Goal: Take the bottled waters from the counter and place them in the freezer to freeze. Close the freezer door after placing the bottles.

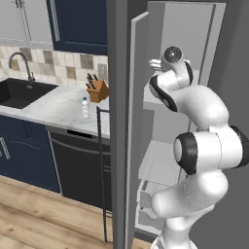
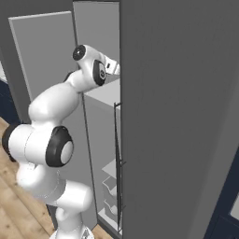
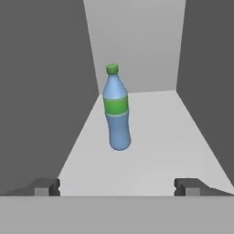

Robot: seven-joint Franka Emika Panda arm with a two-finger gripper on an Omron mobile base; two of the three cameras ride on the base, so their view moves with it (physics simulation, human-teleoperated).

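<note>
Bottles: one blue [image 3: 116,112], one clear [image 1: 85,108]

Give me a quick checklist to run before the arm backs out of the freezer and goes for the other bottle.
1. Green-capped bottle on the freezer shelf, upright: ok.
2. Fingers spread wide and apart from that bottle: ok.
3. Gripper empty: ok.
4. Freezer door open enough for the arm to come out: ok.
5. Clear bottle upright on the counter, near the knife block: ok.
6. Freezer door closed: not ok, one bottle is not yet inside.
</note>
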